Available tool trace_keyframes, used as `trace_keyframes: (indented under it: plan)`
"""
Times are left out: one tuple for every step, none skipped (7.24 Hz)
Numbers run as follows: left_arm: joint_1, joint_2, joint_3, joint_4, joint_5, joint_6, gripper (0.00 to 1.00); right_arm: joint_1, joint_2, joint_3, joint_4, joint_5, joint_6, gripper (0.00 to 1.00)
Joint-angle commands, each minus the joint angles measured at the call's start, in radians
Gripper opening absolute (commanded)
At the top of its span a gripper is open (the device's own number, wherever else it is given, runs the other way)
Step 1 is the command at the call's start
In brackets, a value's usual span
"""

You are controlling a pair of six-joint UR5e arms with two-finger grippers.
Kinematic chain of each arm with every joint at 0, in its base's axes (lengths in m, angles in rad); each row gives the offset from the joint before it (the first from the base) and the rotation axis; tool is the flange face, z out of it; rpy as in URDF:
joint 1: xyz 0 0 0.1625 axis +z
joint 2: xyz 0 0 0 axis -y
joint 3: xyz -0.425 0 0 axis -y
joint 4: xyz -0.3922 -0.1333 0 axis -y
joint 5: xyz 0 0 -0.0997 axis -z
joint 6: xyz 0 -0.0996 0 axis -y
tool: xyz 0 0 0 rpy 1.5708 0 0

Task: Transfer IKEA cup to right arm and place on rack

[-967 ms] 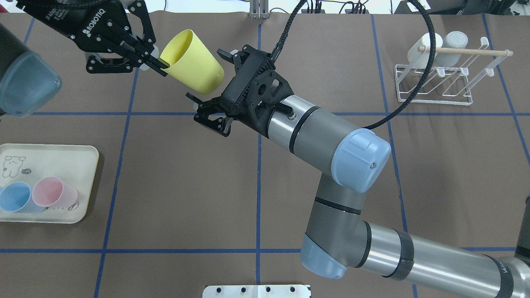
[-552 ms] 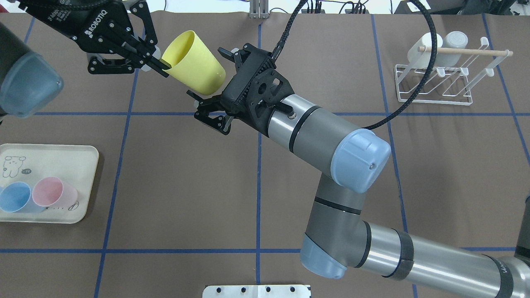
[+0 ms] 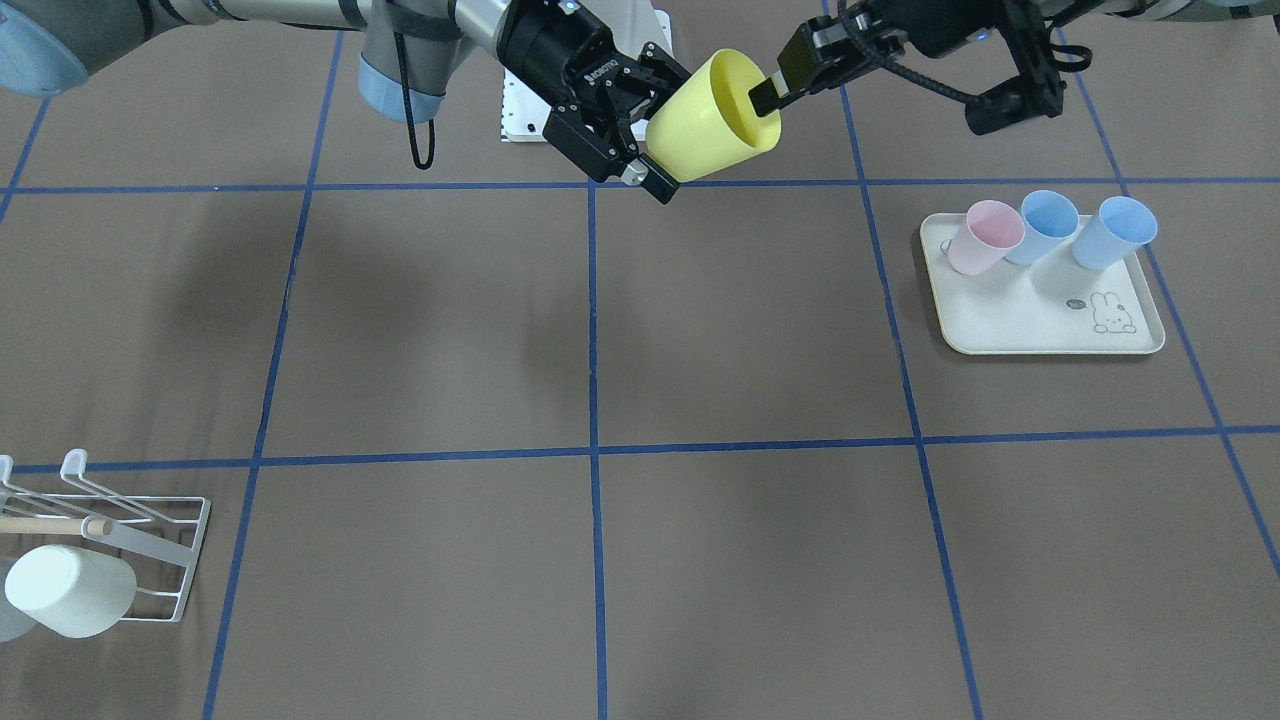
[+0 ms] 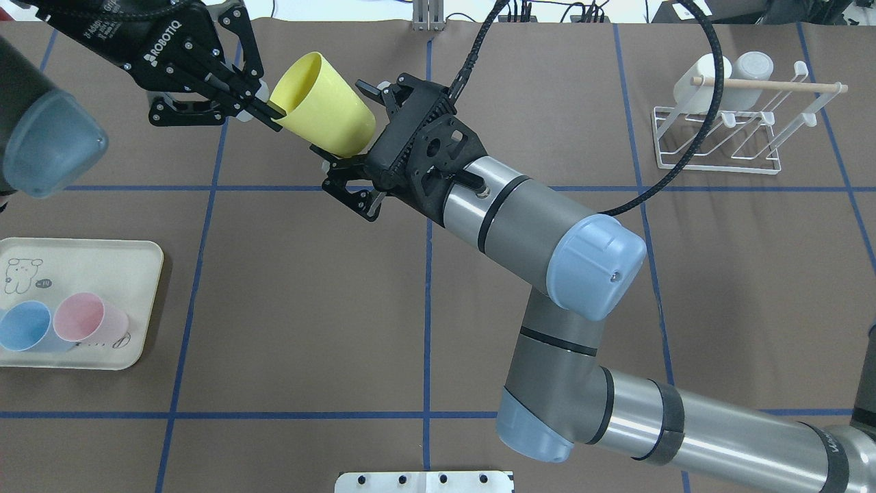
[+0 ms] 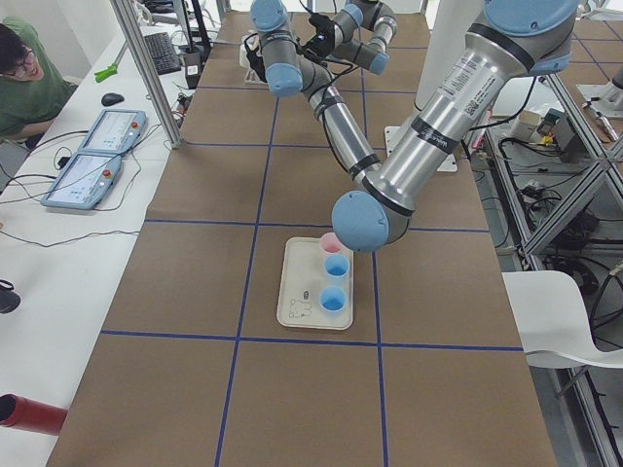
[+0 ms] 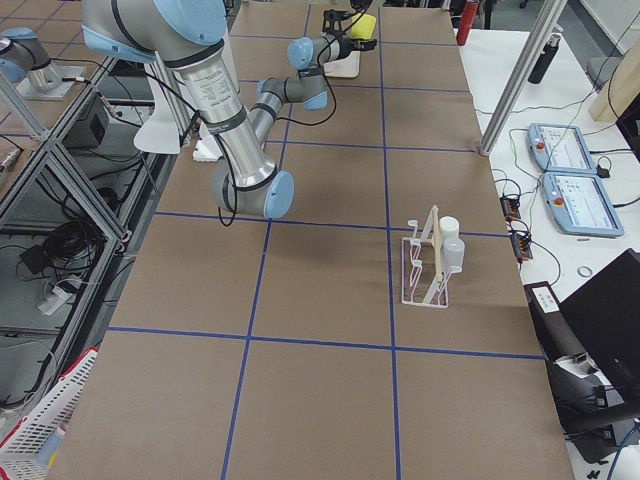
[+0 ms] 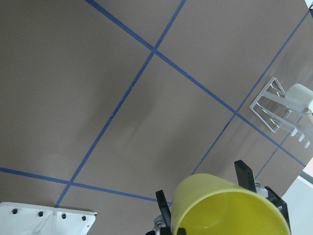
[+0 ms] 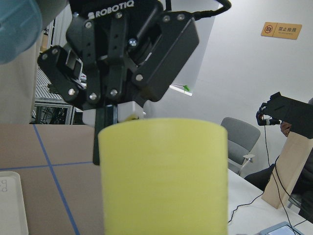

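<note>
**Cup position.** The yellow cup (image 4: 321, 103) is held in the air above the far part of the table (image 4: 308, 308). It lies nearly on its side, with the mouth toward the left tool (image 4: 272, 115) and the base toward the right tool (image 4: 345, 120).

**Left tool.** Clamped on the cup's rim, with one finger inside the mouth and one on the outer wall. The front-facing view shows the inner finger clearly.

**Right tool.** Its fingers are spread apart, one on each side of the cup's base end. The base sits between them, close to the tool's palm. Whether either finger pad touches the wall cannot be determined.

**Other items.**
- The rack (image 4: 725, 120) stands well apart at the table's far right and carries two white cups (image 4: 701, 79).
- The tray (image 4: 102, 260) lies at the left edge and holds a pink cup (image 4: 85, 318) and two blue cups (image 4: 27, 325).

**Obscured areas.**
- Overhead view: the frame edge cuts off the tray.
- Right wrist view: the cup wall fills the lower frame, and the tool's own fingers are not shown.
- Left wrist view: the cup's lower rim is cropped.
- Side views: both tools are too small to assess.
</note>
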Motion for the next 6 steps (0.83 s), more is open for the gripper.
trace_keyframes:
  plan:
    - [0.001, 0.0, 0.001, 0.0, 0.001, 0.0, 0.0, -0.006, -0.001, -0.001, 0.0, -0.003, -0.017, 0.87]
    - [0.001, 0.0, 0.001, 0.0, 0.002, -0.001, 0.0, -0.007, -0.003, -0.001, -0.001, -0.003, -0.017, 0.87]
    - [0.001, 0.0, 0.001, 0.0, 0.002, -0.001, 0.0, -0.01, -0.003, -0.001, -0.001, -0.003, -0.018, 0.86]
    - [0.001, -0.003, 0.001, 0.0, 0.002, -0.001, 0.0, -0.013, -0.006, -0.001, -0.001, -0.003, -0.023, 0.84]
    - [0.001, -0.006, 0.003, 0.0, 0.002, -0.001, 0.0, -0.016, -0.006, -0.001, -0.001, -0.004, -0.024, 0.77]
    - [0.001, -0.006, 0.003, 0.0, 0.002, -0.001, 0.0, -0.019, -0.006, 0.001, -0.003, -0.011, -0.024, 0.7]
